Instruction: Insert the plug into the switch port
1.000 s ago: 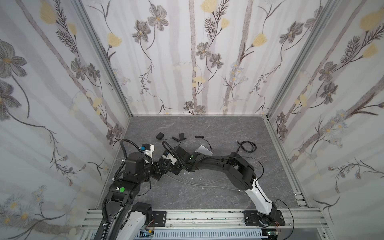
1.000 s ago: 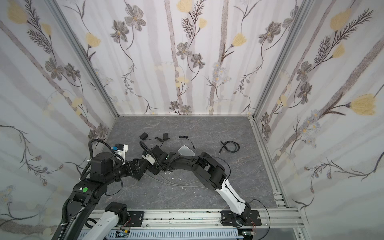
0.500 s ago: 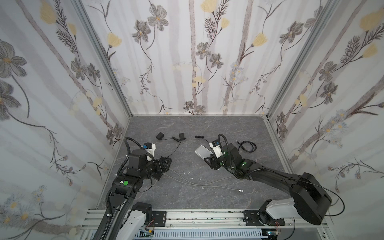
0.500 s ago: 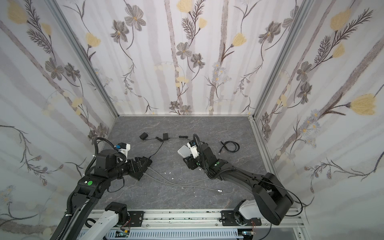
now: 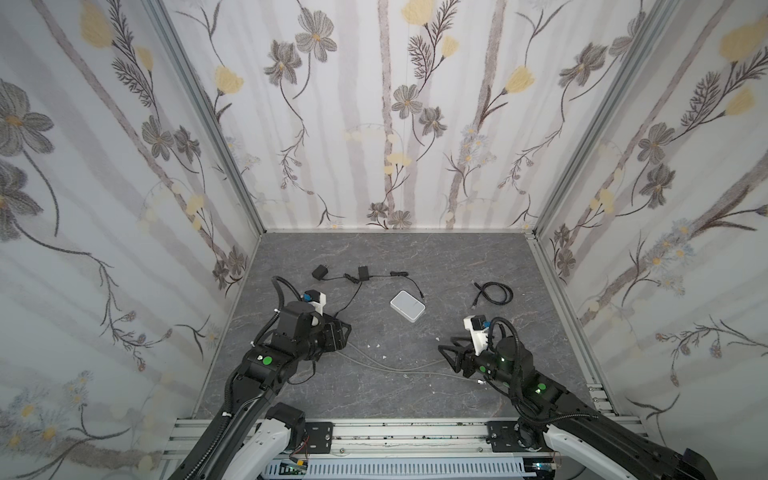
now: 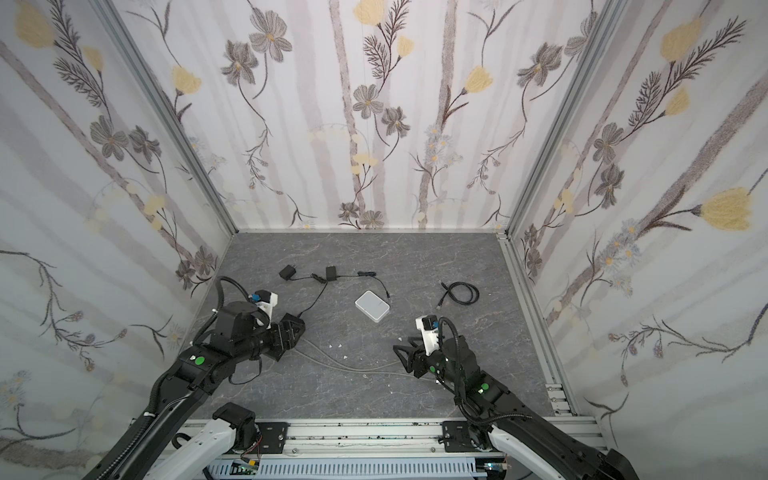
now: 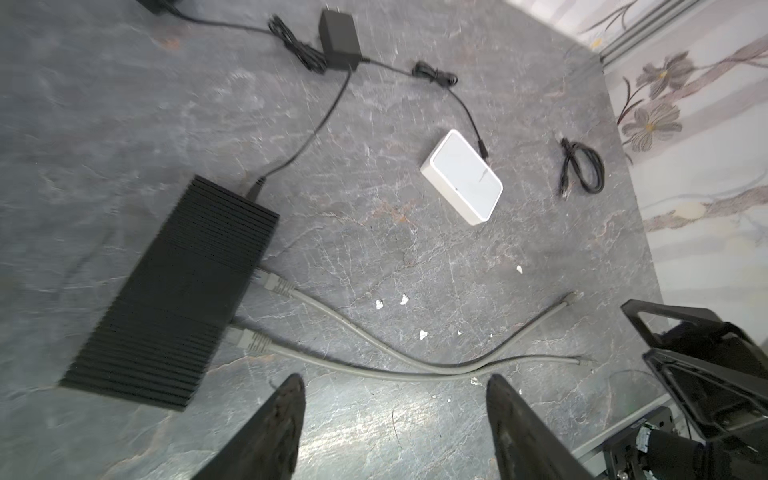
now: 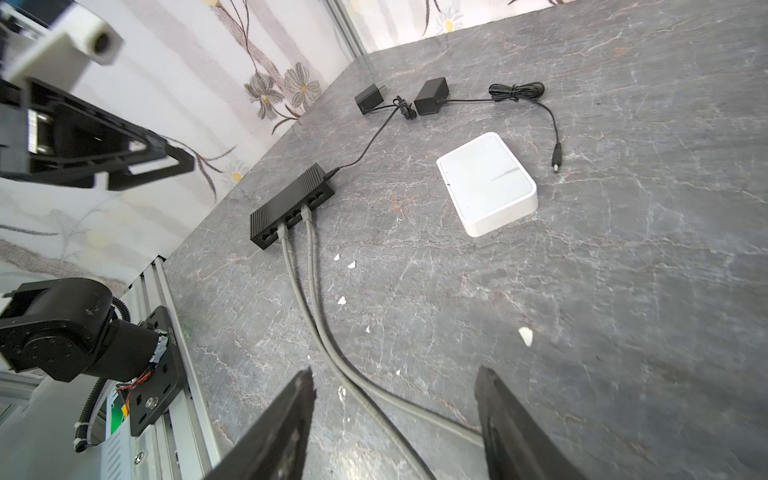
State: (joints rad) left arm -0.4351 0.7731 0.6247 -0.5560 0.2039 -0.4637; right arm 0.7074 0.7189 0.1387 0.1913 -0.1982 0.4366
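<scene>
Two grey plugs (image 8: 282, 227) sit in the ports (image 8: 318, 200) along the front of the black switch (image 8: 286, 195). Their cables (image 8: 316, 316) trail away from it toward the right gripper (image 8: 395, 372). A plug is probably light, hard and small, with a breakable clip, and is best pinched on the boot behind it, since the cable looks springy. The switch's other ports look empty. Both grippers are wide apart and hold nothing. The left gripper (image 7: 395, 380) hovers near the switch.

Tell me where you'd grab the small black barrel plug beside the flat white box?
Probably pinch the small black barrel plug on its thicker moulded sleeve, from straight above, across its width: it lies flat on the grey marbled table, sides exposed.
</scene>
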